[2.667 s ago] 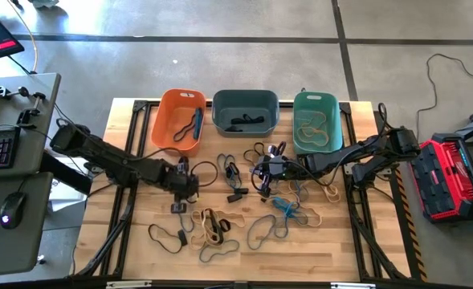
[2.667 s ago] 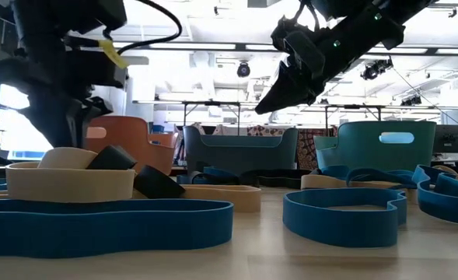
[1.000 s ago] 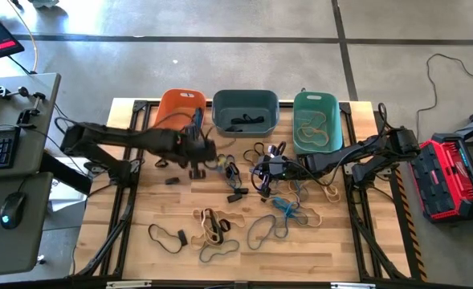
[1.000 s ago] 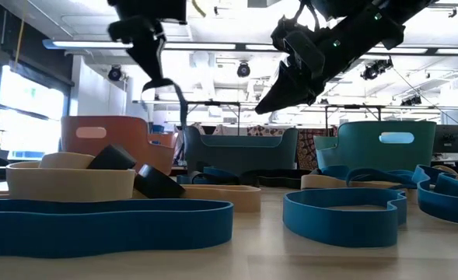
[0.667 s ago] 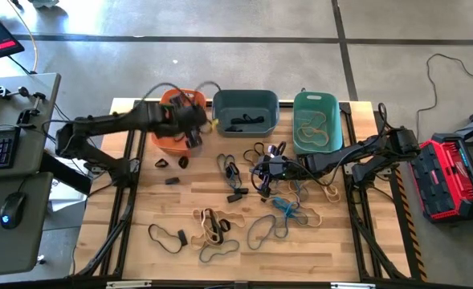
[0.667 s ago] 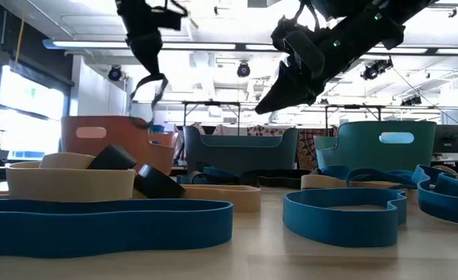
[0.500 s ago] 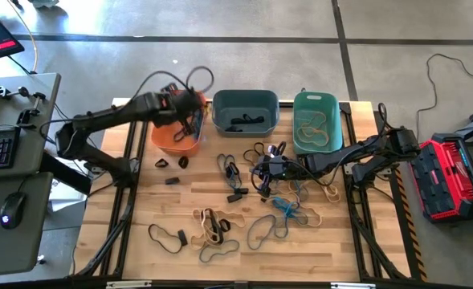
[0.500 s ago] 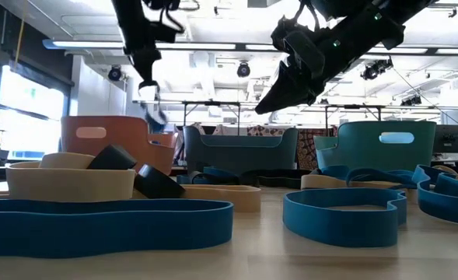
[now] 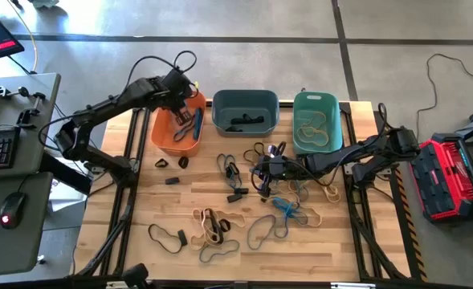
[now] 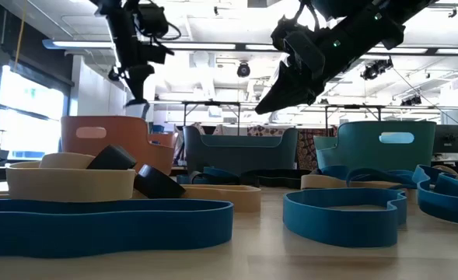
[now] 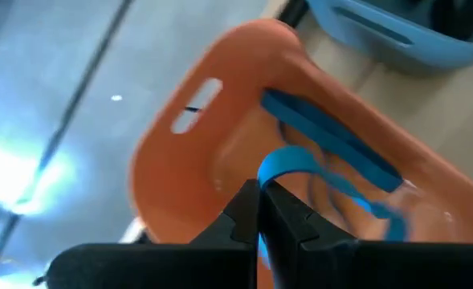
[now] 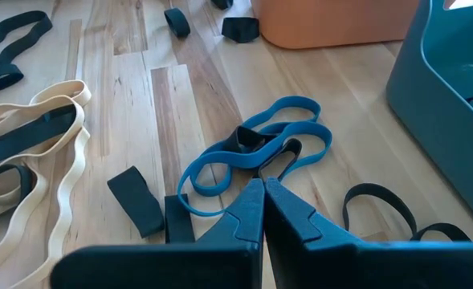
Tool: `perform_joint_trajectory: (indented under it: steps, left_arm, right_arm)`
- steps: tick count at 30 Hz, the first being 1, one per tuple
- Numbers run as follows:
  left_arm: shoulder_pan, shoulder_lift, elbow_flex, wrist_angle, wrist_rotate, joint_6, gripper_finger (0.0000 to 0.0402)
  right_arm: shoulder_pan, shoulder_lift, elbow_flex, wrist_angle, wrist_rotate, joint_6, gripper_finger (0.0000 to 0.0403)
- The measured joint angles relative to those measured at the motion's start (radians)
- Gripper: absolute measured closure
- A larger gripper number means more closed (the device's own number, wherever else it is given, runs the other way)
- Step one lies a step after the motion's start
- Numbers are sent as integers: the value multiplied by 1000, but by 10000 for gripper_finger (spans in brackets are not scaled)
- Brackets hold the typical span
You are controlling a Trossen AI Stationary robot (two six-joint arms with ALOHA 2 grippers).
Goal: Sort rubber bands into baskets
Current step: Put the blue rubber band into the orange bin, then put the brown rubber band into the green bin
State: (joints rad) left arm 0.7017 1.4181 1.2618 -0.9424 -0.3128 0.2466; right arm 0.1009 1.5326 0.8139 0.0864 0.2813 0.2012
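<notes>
Three small rounded plastic tubs stand in a row along the far edge of the wooden tabletop (image 9: pixel 140 257): an orange basket (image 9: pixel 172 136) nearest the left edge, a slate blue-grey basket (image 9: pixel 245 110) in the middle, and a teal green basket (image 9: pixel 316 120) toward the right edge. The left gripper (image 9: pixel 185 90) hangs above the orange basket, its fingers pressed together on a thin blue rubber band (image 11: pixel 288 163); more blue bands (image 11: pixel 332 140) lie inside that tub. The slate basket holds dark bands (image 9: pixel 240 123), the teal one tan bands (image 9: pixel 310 127). The right gripper (image 9: pixel 266 169) hovers low over the middle of the tabletop, fingers closed with nothing between them, just above a tangle of blue loops (image 12: pixel 256 152). Loose blue, black and tan bands (image 9: pixel 212 226) lie scattered across the middle and near part of the tabletop.
</notes>
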Motion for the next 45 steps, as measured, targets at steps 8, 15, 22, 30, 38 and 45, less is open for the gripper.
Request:
perform_joint_trajectory:
  steps: [8, 15, 22, 30, 38, 45]
  left_arm:
    - [0, 0, -97, -55, 152, 83, 401]
    - [24, 17, -144, -7, 143, 192, 401]
    - [63, 121, -144, 91, 118, 204, 401]
    - [104, 270, -144, 176, 25, 200, 398]
    - [93, 317, -145, 209, -122, 170, 353]
    - [57, 264, -145, 210, -118, 149, 296]
  right_arm:
    - [0, 0, 0, 0, 0, 0, 403]
    - [0, 0, 0, 0, 0, 0, 403]
    - [0, 0, 0, 0, 0, 3, 403]
    - [0, 0, 0, 0, 0, 18, 403]
    - [0, 0, 0, 0, 0, 18, 403]
    - [0, 0, 0, 0, 0, 18, 403]
